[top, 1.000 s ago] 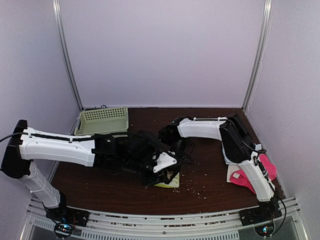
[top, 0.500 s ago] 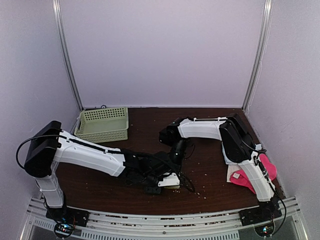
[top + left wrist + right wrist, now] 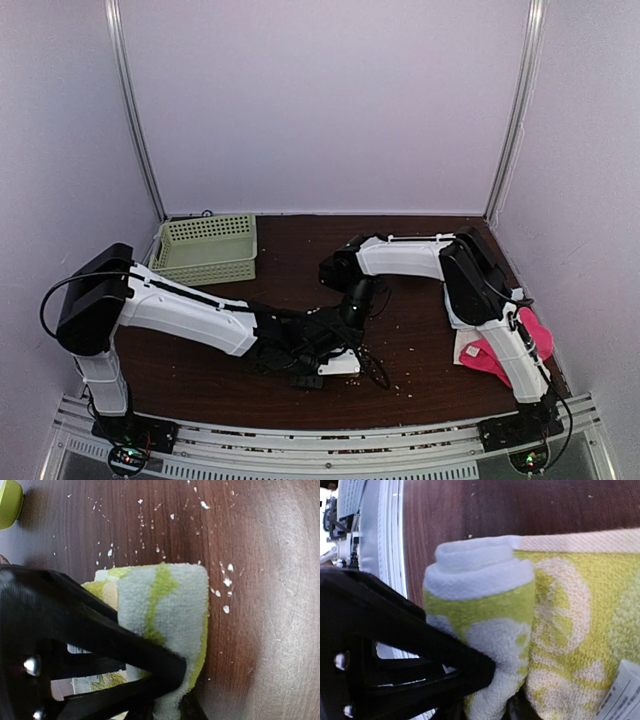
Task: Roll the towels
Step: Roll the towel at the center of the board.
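Yellow towel [image 3: 480,605]: roll axis parallels near tabletop [image 3: 260,630] edge. Left end effector [image 3: 182,692] clamps roll; right end effector [image 3: 500,690] straddles it, grip unclear.

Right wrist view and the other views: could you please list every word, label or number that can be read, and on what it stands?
None can be read.
The white tag on the towel bears print, too blurred to read.
The basket shows no lettering.
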Tool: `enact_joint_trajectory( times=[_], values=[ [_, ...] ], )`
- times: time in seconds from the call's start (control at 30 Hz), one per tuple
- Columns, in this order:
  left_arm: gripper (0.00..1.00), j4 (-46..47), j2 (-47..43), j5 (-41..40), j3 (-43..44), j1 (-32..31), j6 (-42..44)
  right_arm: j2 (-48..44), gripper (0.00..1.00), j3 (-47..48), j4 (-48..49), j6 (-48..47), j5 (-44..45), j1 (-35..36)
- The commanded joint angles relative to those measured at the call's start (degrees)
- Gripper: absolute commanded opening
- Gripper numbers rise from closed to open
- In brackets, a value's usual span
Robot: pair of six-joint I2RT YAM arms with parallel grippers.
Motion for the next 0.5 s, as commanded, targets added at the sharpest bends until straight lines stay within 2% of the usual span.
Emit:
enact_joint_trajectory(
  times=[0.0,0.2,0.3,0.47],
  values=[
    [0.13,-0.5,3.0,1.2,0.3,0.3,-1.1,-5.3,0.32,-0.5,-0.7,-2.1,3.6,-1.5],
    [0.08,-1.1,3.2,2.5,0.8,0.3,-2.5,-11.4,0.35,-2.8,-0.1,-1.3,5.3,-6.0],
    [0.07,-2.3,3.7,3.8,1.8,0.3,-3.6,-13.0,0.34,-7.6,5.3,3.1,8.3,-7.5],
    [0.04,-4.4,3.6,6.6,3.3,0.3,-6.0,-12.3,0.23,-13.3,15.0,9.2,15.0,-7.4]
  ],
)
